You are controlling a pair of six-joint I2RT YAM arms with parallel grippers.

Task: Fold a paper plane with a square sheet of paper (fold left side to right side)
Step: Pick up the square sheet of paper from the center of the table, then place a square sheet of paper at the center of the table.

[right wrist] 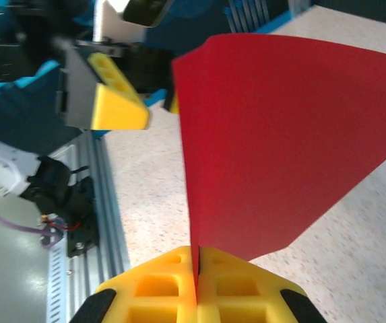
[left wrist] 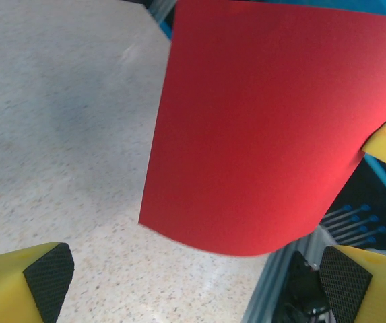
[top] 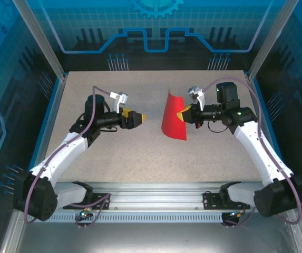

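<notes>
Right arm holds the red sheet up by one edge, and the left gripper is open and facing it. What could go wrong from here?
1. The right gripper pinches the square sheet of paper at one edge only. The sheet bows in the air and might slip or crease off-line.
2. The open left gripper faces the curved sheet, apart from it. Moving in, it may crumple the sheet rather than catch an edge.
</notes>
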